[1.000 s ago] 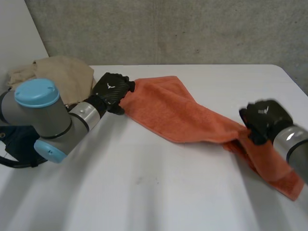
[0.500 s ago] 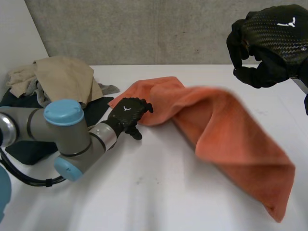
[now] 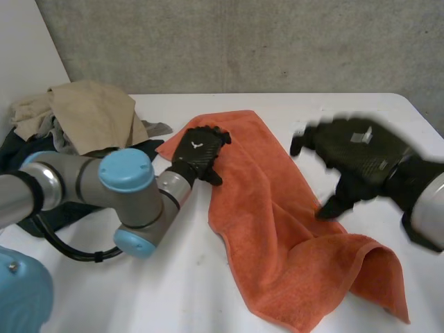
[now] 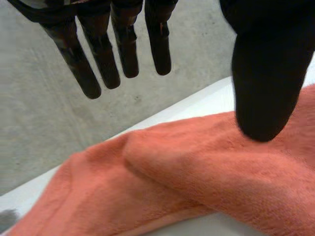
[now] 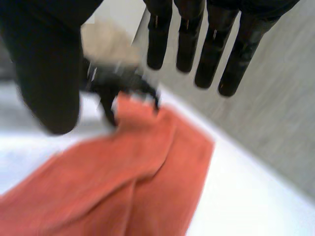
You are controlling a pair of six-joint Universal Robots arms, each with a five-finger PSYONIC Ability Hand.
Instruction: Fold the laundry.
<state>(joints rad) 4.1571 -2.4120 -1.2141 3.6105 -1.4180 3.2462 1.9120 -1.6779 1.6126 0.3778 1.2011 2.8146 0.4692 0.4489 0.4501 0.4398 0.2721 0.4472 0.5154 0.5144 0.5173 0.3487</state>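
Note:
An orange towel (image 3: 277, 229) lies loosely doubled on the white table (image 3: 83, 291), running from the far middle toward the near right. My left hand (image 3: 198, 151) is at the towel's far left edge, open, its fingers straight. In the left wrist view the towel (image 4: 172, 172) lies below the straight fingers (image 4: 98, 54) and thumb, with nothing pinched. My right hand (image 3: 357, 156) hovers above the towel's right side, open with spread fingers. In the right wrist view the towel (image 5: 123, 187) lies free under the right hand (image 5: 47, 73), and the left hand (image 5: 120, 88) shows at the towel's far end.
A laundry pile sits at the table's far left: a beige cloth (image 3: 90, 114) on top of dark garments (image 3: 35, 208). The left arm (image 3: 125, 201) lies across the table's left side. A grey wall (image 3: 277, 41) stands behind the table.
My right hand has come down from high up, opened and let go of the towel, which has dropped onto the table. My left hand has shifted slightly right onto the towel's edge.

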